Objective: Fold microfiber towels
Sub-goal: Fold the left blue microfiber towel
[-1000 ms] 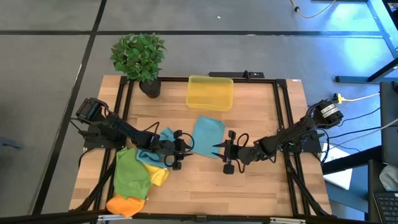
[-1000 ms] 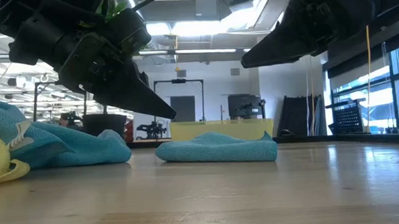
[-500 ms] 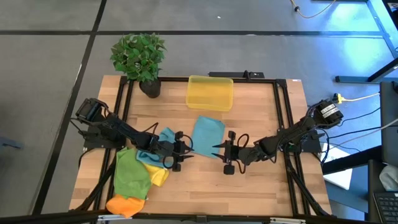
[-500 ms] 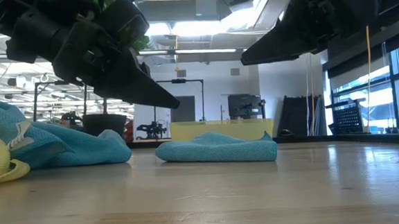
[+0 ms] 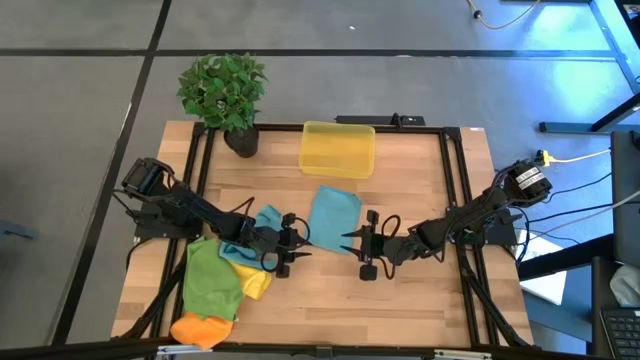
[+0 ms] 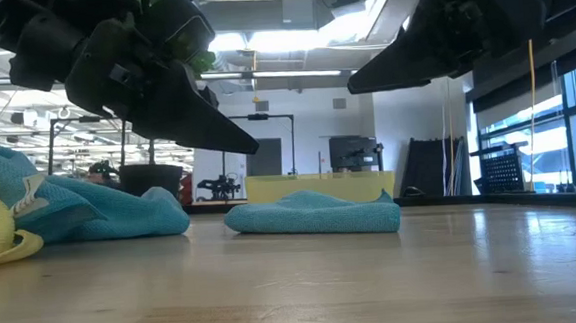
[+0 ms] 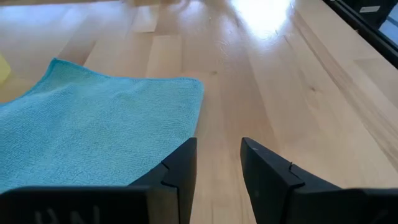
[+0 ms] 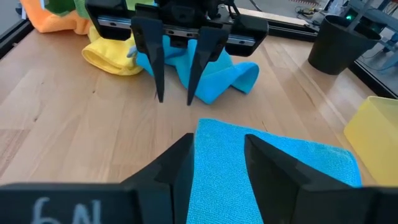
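Near edge, left side: pile of towels, orange (image 5: 198, 328) at the front, green (image 5: 212, 279) on top of it, yellow (image 5: 255, 282) just beside, and a crumpled teal one (image 5: 252, 232) behind.

Mid table: L gripper (image 5: 300, 239) and R gripper (image 5: 347, 238) face each other tip to tip, near but not touching, both off the wood in low view. L fingers (image 7: 180, 168) apart w/ a narrow gap, nothing between them. R fingers (image 8: 180, 163) likewise apart, empty. L gripper hangs just past the crumpled teal towel, w/ its arm over the pile.

Flat teal towel (image 5: 334, 210) lies spread on the table (image 5: 420, 170) w/ its near edge between the two grippers and the rest running back toward the far side. Its near corner sits just ahead of the L fingers; R fingers hang over its near edge. In low view it shows as a low, thick slab (image 6: 313, 212).

Far side: yellow bin (image 5: 338, 149) just behind the flat towel, apart from it. Potted plant (image 5: 224, 92) at far-left corner.
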Tool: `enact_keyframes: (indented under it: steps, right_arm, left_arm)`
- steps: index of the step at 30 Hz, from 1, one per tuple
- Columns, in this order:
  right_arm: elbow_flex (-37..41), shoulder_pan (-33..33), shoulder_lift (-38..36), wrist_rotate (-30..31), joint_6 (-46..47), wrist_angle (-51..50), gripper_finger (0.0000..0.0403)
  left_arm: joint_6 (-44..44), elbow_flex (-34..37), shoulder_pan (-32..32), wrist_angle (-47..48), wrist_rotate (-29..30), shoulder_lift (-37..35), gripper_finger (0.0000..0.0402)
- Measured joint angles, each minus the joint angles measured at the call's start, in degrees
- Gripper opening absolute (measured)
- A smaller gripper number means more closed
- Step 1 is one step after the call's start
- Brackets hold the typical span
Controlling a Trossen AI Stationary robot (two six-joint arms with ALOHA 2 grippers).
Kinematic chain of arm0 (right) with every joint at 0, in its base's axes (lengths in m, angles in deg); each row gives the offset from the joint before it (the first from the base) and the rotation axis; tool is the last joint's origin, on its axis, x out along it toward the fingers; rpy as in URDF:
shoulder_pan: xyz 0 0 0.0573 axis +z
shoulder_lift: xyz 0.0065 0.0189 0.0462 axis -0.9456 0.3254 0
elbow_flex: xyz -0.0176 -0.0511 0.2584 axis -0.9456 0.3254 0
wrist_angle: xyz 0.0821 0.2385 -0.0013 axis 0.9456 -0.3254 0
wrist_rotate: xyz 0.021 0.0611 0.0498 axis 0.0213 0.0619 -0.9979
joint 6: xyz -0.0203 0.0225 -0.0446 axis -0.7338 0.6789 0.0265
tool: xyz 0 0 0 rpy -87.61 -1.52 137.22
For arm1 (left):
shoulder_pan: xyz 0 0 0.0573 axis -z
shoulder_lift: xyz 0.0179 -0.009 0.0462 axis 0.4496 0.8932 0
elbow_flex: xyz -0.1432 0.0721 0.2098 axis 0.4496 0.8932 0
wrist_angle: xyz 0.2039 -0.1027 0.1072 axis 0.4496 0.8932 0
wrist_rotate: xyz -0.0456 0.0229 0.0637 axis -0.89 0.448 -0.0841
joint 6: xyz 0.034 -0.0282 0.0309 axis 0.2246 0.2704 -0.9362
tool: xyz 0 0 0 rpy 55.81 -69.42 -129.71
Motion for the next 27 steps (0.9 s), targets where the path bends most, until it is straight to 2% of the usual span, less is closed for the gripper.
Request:
enact_keyframes:
  steps: [27]
  right_arm:
    - [-0.02, 0.64, 0.0, -1.08, -2.06, 0.0, 0.0143]
  left_arm:
    - [-0.38, 0.0, 0.0, -1.51, 0.31, 0.0, 0.0116]
